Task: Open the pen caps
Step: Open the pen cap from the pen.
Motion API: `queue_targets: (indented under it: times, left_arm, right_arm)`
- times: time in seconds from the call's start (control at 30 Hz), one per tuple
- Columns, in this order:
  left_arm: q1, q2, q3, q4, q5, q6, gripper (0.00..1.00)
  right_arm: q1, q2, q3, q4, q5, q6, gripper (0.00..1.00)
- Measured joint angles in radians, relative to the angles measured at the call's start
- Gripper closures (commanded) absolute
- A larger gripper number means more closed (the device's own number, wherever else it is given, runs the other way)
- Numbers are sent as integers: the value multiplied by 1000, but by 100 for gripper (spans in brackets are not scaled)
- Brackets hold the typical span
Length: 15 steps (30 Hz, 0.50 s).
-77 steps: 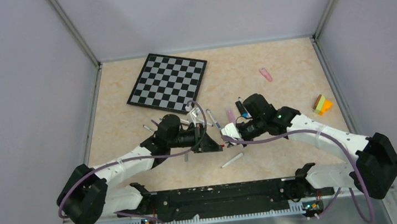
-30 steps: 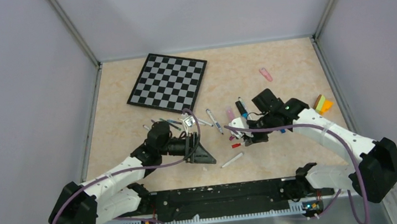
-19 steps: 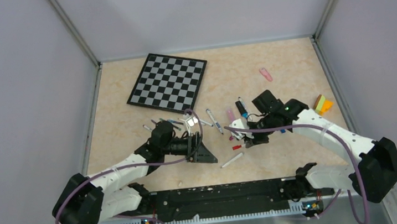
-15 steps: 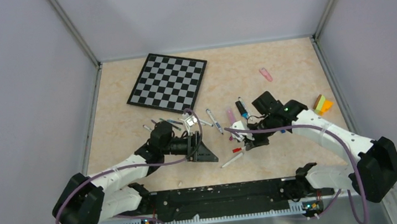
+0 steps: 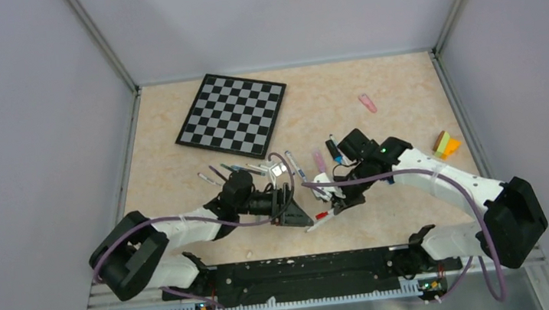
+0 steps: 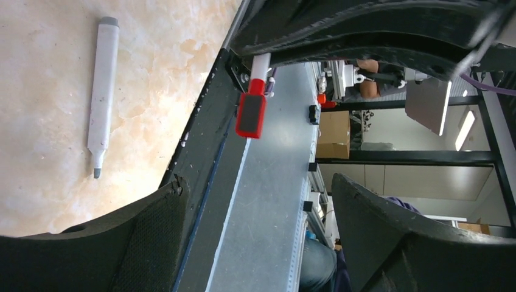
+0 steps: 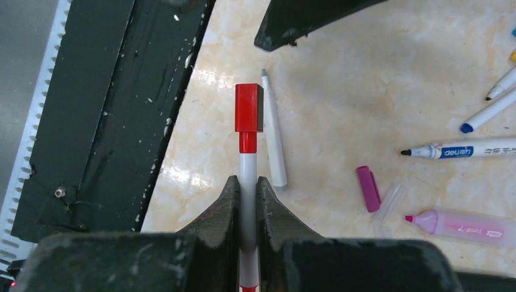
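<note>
The top view shows both arms reaching toward the middle of the tabletop (image 5: 387, 81). The left gripper (image 5: 296, 213) and the right gripper (image 5: 335, 196) face each other just below the centre of the frame, close together. A red cap (image 5: 322, 214) shows between them, but from here it cannot be told which fingers touch it. A scatter of pens (image 5: 236, 168) lies just above the left gripper. A chessboard (image 5: 232, 115) sits in the upper left and a yellow-orange block (image 5: 445, 144) near the right edge.

In the left wrist view, the left gripper (image 6: 255, 182) is spread wide and holds nothing. Its black fingers (image 6: 152, 243) fill the lower corners. The red cap (image 6: 251, 114) hangs in the upper centre, seated on the red-capped pen (image 6: 261, 63), ahead of the gap and touched by neither finger. A loose white pen (image 6: 102, 91) lies on the tabletop at the upper left, its tip bare.

In the right wrist view, the right gripper (image 7: 247, 182) is clenched on the white barrel of the red-capped pen (image 7: 247, 163). The red cap (image 7: 249, 108) sits on its end, pointing to the top of the frame. The loose white pen (image 7: 274, 143) lies just to its right. Farther right lie a purple cap (image 7: 368, 188) and a pink highlighter (image 7: 456, 224).
</note>
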Motion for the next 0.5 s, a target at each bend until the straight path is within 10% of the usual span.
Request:
queue_targets:
  times: [0.5]
  left_arm:
    - [-67,201,53,230,-21,-121,52]
  right_arm:
    - [38,43,33,10,-26,24,100]
